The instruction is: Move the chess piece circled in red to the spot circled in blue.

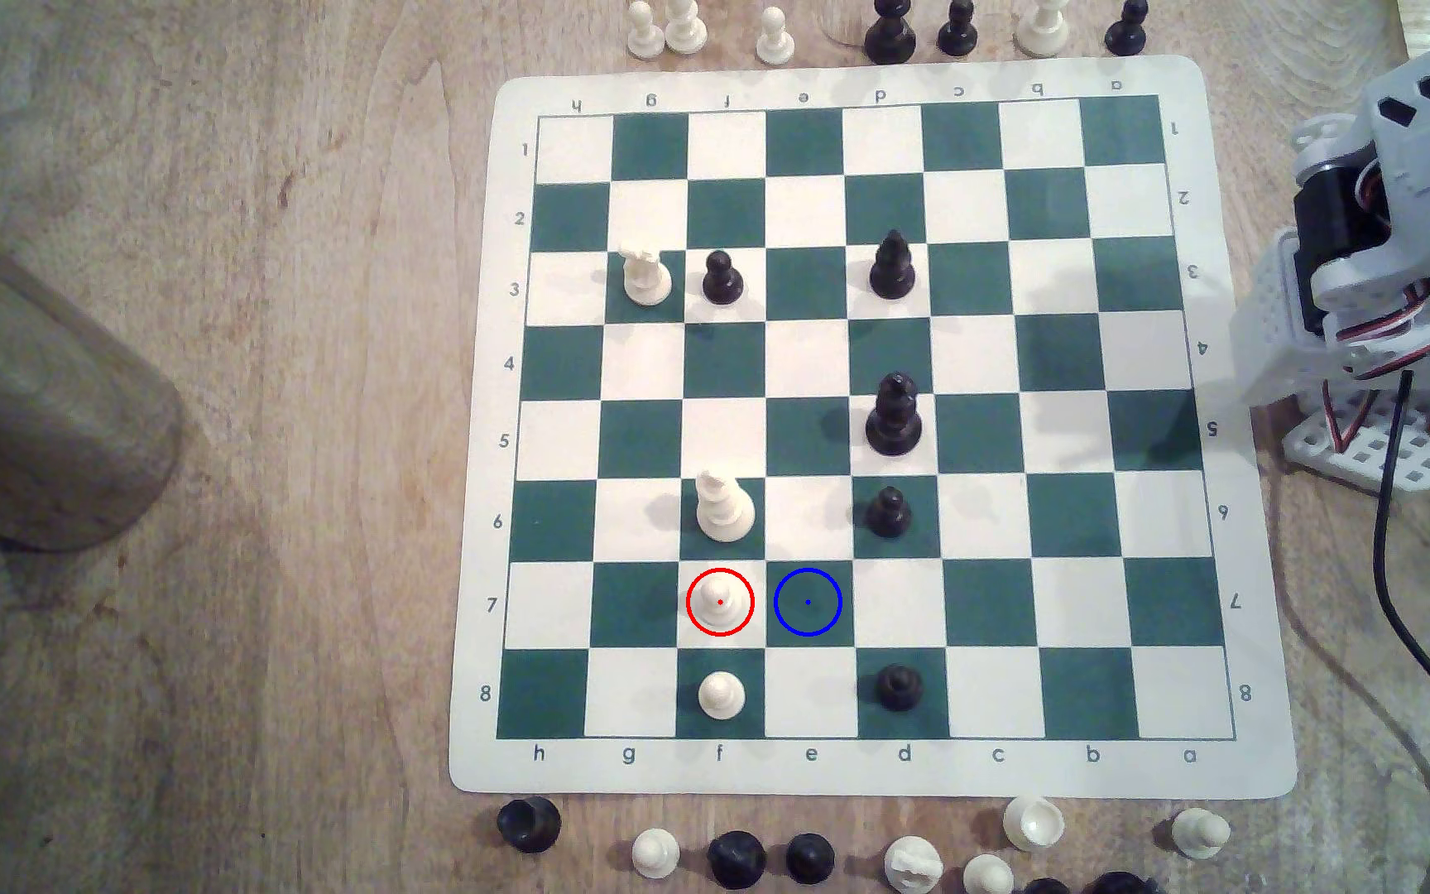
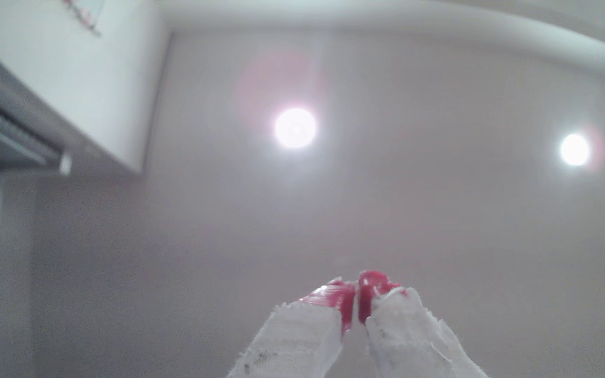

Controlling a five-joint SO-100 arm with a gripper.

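Well apart from the fingers (image 2: 357, 296), which point up at a ceiling with two round lamps (image 2: 295, 128), the white pawn circled in red (image 1: 720, 599) stands upright on a cream square of the chessboard (image 1: 1262, 756). Just beside it, toward the exterior view's right, lies the dark green square ringed in blue (image 1: 808, 602), bare. The red-tipped, cloth-wrapped fingers are closed tip to tip with nothing between them. At the exterior view's right edge, the arm (image 1: 1408, 258) sits folded on the wooden worktop (image 1: 264, 430), off the board. A taller white piece (image 1: 724, 507) stands one square from the pawn.
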